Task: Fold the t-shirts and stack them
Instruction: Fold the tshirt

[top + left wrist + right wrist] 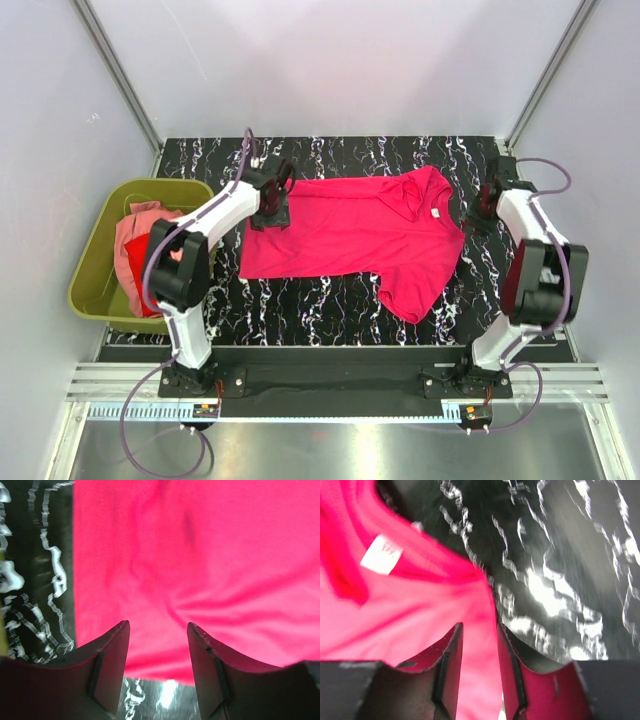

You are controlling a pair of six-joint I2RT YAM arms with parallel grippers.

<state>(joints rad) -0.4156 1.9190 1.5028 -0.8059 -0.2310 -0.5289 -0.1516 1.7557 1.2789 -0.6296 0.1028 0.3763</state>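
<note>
Two arms over one garment. Spread flat across the middle of the black, white-veined marble-look surface [330, 310]: the bright magenta-pink short-sleeved cloth t-shirt [350, 235] [200, 555] [395, 615], hem to the left, neck opening [412, 195] to the right, small white label [435, 214] [381, 555] showing inside the collar. Near sleeve fanned out towards the arm bases; far sleeve rumpled beside the neck. Soft creases through the body of the cloth, seen close in the left wrist view. Left arm [215, 215] stretched to the far-left corner of the shirt, left jaws standing wide just above the cloth near its hem edge, nothing between them, bare surface to their left. Right arm [530, 230] bent back along the right edge, right jaws parted by only a narrow gap at the shoulder edge of the shirt by the collar, pink cloth below them and bare surface to their right; no pinch on the cloth to be made out. Well apart at the left rim of the surface: an olive-green plastic tub [105, 215] holding a crumpled pale salmon-pink shirt [135, 240] and a strip of red cloth [147, 303]. Partly hidden, both, by the left arm's elbow crossing in front of the tub's inner corner.
</note>
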